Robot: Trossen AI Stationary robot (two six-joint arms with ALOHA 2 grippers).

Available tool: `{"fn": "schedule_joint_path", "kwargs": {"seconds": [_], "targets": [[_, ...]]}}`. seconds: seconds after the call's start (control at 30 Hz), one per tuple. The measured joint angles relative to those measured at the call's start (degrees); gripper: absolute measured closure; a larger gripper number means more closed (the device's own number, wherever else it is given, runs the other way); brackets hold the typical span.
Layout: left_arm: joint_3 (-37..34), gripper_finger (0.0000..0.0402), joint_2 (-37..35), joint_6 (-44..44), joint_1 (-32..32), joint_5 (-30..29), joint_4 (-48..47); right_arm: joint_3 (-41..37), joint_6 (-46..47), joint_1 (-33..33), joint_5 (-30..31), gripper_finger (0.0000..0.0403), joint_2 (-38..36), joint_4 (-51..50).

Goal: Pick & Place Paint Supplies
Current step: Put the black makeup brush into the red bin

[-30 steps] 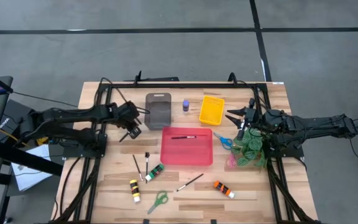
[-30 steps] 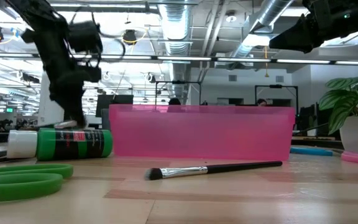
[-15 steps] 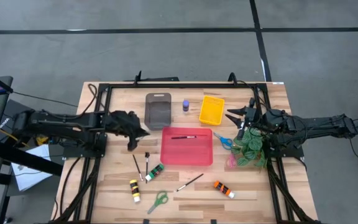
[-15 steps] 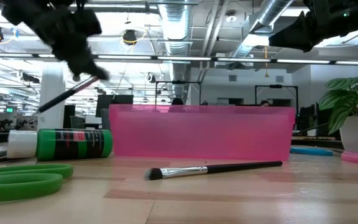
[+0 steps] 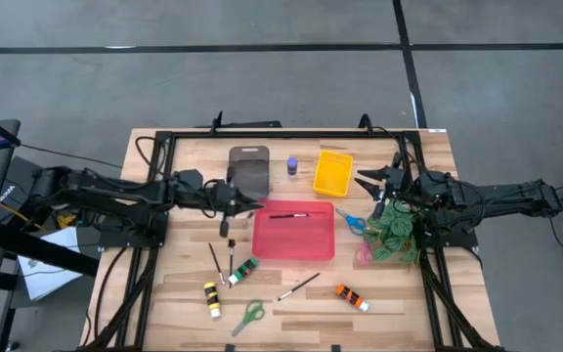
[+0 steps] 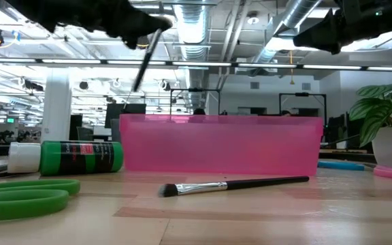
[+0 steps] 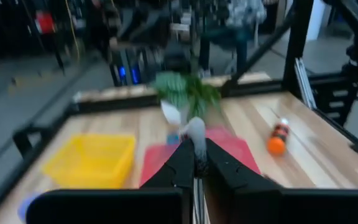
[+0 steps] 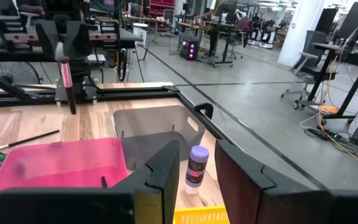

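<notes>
Paintbrush (image 6: 145, 58), thin, dark-handled, pinched in left claw (image 5: 231, 198) beside translucent red tray (image 5: 294, 231).

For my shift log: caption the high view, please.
Left gripper carries a thin dark-handled paintbrush toward the red plastic tray.

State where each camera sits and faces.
High: above the table, facing down; both arms, left gripper, right gripper.
Low: table height, level across the red tray; arms overhead.
Left wrist: left arm, facing the yellow tray; own gripper shut on a paintbrush.
Right wrist: right arm, facing the purple bottle; own gripper open.
Shared: all show the red tray.
</notes>
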Motion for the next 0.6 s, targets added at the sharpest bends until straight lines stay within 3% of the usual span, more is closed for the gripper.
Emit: {"fn": "schedule_joint_path", "kwargs": {"seconds": [0.17,0.3,0.47,0.6], "targets": [[0.0,0.0396,7.4,1.5,0.0,0.3,14.7,0.0,-0.2,0.0,0.0,0.0305,0.0,0.4],[0.2,0.0396,12.7,1.5,0.0,4.9,23.5,0.0,-0.2,0.0,0.0,0.0305,0.0,0.4],[5.8,0.0396,19.8,1.2,0.0,5.3,19.3,0.0,-0.2,0.0,0.0,0.0305,0.0,0.4],[12.9,0.0396,25.8,1.4,-0.6,5.2,10.1,0.0,-0.2,0.0,0.0,0.0305,0.0,0.6]]}}
